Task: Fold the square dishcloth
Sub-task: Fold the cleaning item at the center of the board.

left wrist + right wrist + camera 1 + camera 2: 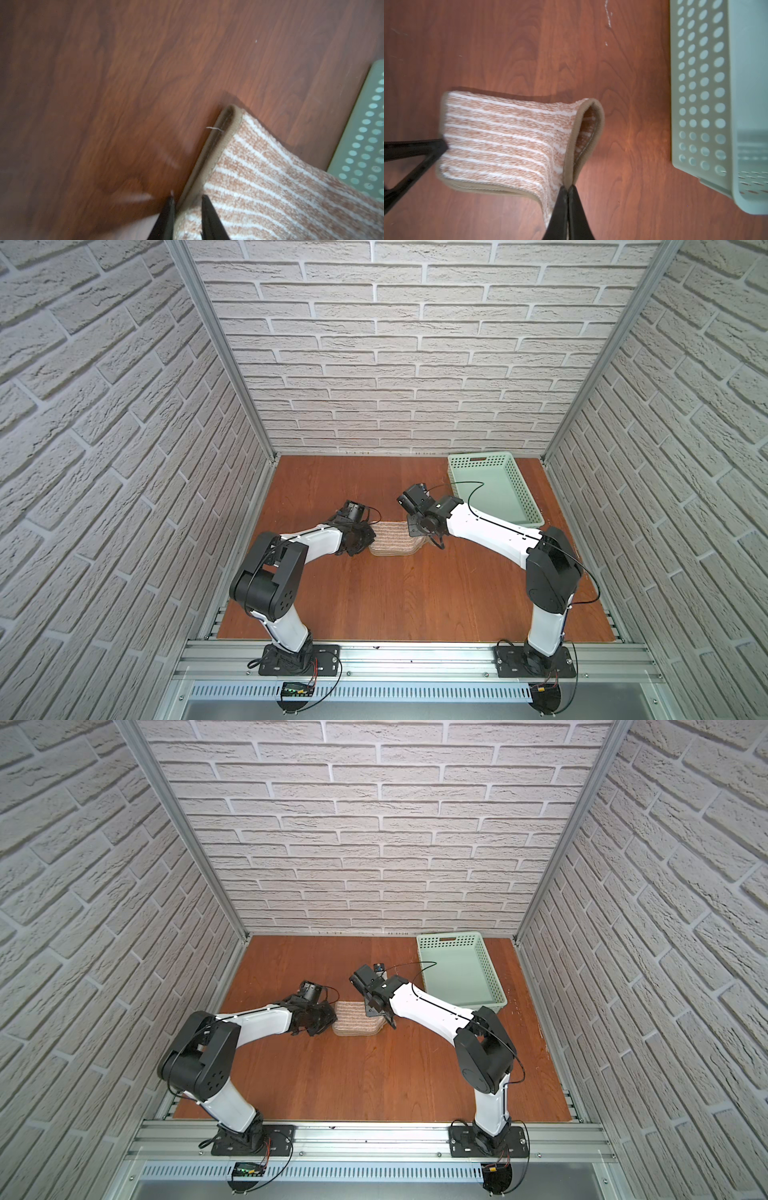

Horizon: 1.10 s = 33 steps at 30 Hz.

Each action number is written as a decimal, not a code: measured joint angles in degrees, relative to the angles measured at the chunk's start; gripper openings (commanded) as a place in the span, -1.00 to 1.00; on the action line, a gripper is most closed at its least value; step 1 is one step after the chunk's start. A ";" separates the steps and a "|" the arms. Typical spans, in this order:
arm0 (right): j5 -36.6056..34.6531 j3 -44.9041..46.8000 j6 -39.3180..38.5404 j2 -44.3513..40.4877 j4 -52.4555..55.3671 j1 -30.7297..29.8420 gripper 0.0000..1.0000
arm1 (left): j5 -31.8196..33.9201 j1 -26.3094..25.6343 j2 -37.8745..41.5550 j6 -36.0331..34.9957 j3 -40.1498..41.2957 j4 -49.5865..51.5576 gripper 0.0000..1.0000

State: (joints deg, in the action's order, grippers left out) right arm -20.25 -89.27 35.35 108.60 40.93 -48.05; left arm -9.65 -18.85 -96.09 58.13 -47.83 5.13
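The wooden table [415,593] carries everything, and a pale green perforated basket [478,466] sits in its far right corner with nothing in it. The left arm [307,541] and the right arm [490,531] reach in from the near edge and meet around the middle of the table, a little toward the far edge. Between them is the square dishcloth [392,537], tan-brown with thin cream stripes, seen in both top views [355,1017]. It is doubled over and lies well clear of the basket. In the right wrist view the two layers gape into an open loop at the right arm's end, and a shadow falls on the wood beside the cloth. The right gripper [568,188] is clenched on the cloth's hemmed edge, its black fingers pressed together at that loop. The left gripper [187,199] straddles the opposite doubled hem. Its fingers [207,207] stand slightly apart with the hem between them, one outside the edge and one on the striped face. Whether they are pinching the cloth cannot be told from this blurred view. A short loose thread [214,128] sticks out from the hem near the cloth's corner on the left arm's side.
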 measured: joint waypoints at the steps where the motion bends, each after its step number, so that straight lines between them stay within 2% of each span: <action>1: 0.35 -1.03 0.02 0.68 0.04 -0.39 -0.94 | -0.35 0.22 0.00 0.09 0.28 -0.63 -0.55; 14: 6.40 -9.64 0.61 9.90 0.68 -2.27 -0.94 | -3.52 0.76 0.00 1.07 2.49 -5.18 -0.68; 20: 8.52 -10.29 0.87 10.40 0.79 -2.27 -0.94 | -5.05 0.48 -0.11 2.75 4.26 -9.07 -0.72; 33: 9.35 -11.10 1.70 11.98 1.05 -2.27 -0.94 | -4.85 -3.91 -0.50 7.37 6.08 -14.12 -0.76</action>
State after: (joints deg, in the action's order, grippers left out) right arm -10.90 -100.38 37.06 120.57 41.98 -50.33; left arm -14.50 -22.76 -96.60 65.49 -41.76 -8.99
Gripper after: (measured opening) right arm 0.056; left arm 0.123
